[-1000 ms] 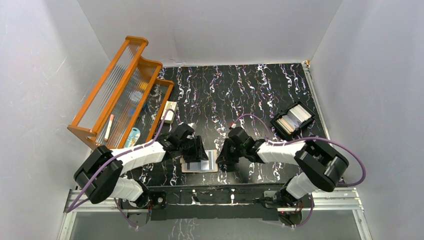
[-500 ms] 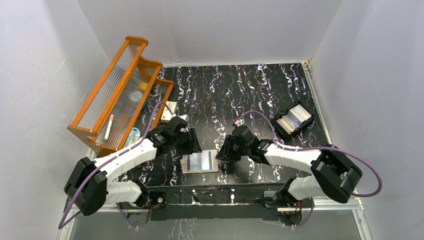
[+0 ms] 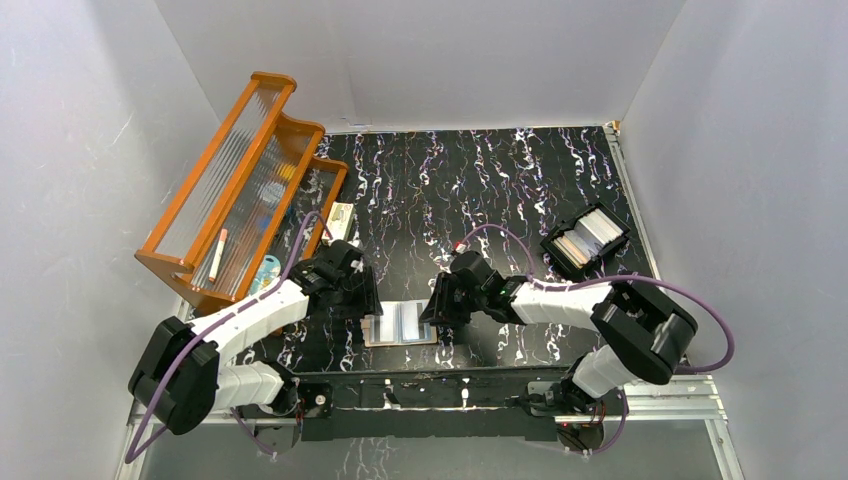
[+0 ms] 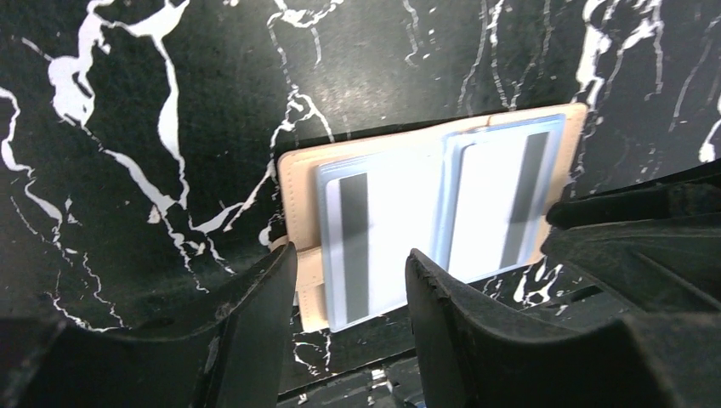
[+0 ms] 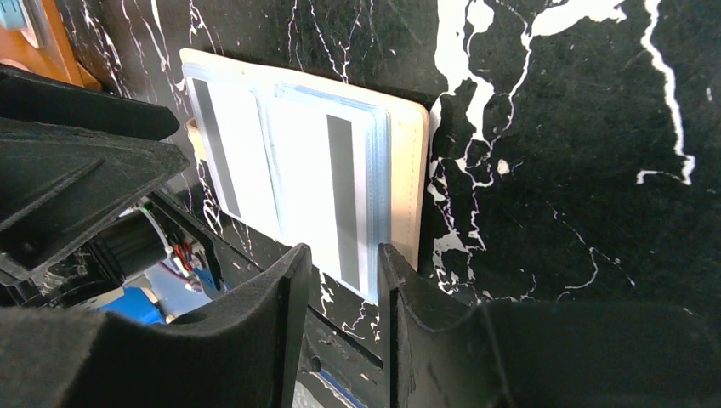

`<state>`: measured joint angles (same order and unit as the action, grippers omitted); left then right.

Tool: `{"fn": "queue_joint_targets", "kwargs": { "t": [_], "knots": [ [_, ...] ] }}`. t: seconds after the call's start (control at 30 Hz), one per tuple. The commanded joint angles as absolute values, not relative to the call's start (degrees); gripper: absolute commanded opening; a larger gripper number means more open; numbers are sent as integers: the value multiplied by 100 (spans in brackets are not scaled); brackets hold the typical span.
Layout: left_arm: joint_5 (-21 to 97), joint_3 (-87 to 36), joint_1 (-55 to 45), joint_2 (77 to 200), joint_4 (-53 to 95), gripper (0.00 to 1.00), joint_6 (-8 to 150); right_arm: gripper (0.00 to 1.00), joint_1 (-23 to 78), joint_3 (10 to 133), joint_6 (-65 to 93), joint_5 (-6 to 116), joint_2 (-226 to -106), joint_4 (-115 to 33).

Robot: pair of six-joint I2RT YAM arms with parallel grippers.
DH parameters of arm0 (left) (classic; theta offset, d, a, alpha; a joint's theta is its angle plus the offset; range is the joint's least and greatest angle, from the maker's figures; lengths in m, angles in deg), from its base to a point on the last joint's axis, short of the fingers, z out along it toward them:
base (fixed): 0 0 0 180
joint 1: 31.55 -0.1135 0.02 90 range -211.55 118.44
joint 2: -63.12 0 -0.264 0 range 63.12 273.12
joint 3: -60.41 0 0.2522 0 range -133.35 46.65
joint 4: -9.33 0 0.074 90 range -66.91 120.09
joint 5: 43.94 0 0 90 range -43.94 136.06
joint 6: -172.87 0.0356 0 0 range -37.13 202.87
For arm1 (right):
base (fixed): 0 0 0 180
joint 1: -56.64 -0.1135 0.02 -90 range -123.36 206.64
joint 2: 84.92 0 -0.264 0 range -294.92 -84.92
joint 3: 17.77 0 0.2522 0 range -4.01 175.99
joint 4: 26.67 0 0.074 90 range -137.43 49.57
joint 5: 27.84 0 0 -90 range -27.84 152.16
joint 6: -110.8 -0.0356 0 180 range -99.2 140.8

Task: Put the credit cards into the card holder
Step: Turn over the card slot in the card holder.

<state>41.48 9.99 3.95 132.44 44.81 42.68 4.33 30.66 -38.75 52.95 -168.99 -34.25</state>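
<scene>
Black marbled table [image 3: 500, 180]: card holder [image 3: 400, 323] lies open and flat at the near edge, midway between the arms, with striped credit cards [image 4: 383, 225] inside its clear pockets. Left pincer [image 4: 350, 263] and right pincer [image 5: 342, 255] hover over its left and right ends, both released, nothing gripped.

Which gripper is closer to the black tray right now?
Right. The right gripper hovers at the right edge of the card holder, toward the black tray; the left gripper is at the holder's left edge, farther away.
</scene>
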Motion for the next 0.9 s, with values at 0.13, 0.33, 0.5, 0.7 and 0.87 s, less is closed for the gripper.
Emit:
{"fn": "queue_joint_targets", "kwargs": {
  "t": [0.13, 0.33, 0.5, 0.7, 0.87],
  "knots": [
    [4024, 1374, 325, 13277, 4298, 43, 4367, 41, 394, 3327, -3917, 5082, -17123, -2997],
    [3807, 1550, 325, 13352, 4018, 36, 4358, 39, 387, 3335, -3935, 4981, -17212, -2866],
    [3679, 1596, 325, 13374, 3878, 33, 4335, 39, 375, 3303, -3996, 4897, -17302, -2745],
    [3542, 1656, 325, 13348, 3760, 32, 4307, 41, 376, 3335, -4010, 4953, -17307, -2754],
    [3489, 1683, 323, 13348, 3712, 31, 4288, 42, 378, 3347, -3978, 5068, -17311, -2745]
  ]
}}
